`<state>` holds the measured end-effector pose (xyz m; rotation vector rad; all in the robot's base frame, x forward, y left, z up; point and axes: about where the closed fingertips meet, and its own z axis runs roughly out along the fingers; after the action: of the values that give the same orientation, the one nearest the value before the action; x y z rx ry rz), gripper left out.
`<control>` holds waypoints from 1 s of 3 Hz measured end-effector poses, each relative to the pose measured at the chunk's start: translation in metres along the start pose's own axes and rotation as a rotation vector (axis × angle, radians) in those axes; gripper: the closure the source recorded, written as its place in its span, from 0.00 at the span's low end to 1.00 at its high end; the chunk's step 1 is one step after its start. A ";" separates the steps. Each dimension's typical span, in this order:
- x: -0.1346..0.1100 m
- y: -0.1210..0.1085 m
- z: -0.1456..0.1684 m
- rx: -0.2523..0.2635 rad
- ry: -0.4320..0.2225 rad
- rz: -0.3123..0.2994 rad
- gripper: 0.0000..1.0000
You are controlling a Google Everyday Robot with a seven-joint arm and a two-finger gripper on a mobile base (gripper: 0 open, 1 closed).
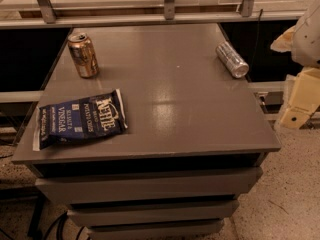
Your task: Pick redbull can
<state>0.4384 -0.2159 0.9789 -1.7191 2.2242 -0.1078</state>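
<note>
The redbull can is a slim silver-grey can lying on its side near the back right edge of the grey table. Its shiny round end points toward the front right. My gripper shows as cream-coloured parts at the right edge of the view, beyond the table's right side and lower than the can. It is well apart from the can and holds nothing that I can see.
A wider copper-gold can stands upright at the back left. A dark blue chip bag lies flat at the front left. A metal rail runs along the back. Drawers sit below the tabletop.
</note>
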 end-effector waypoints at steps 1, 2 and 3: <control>0.000 0.000 0.000 0.000 0.000 0.000 0.00; -0.001 -0.008 0.002 0.014 0.011 0.032 0.00; -0.008 -0.026 0.013 0.038 0.032 0.072 0.00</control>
<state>0.4684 -0.2135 0.9753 -1.6270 2.2894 -0.1608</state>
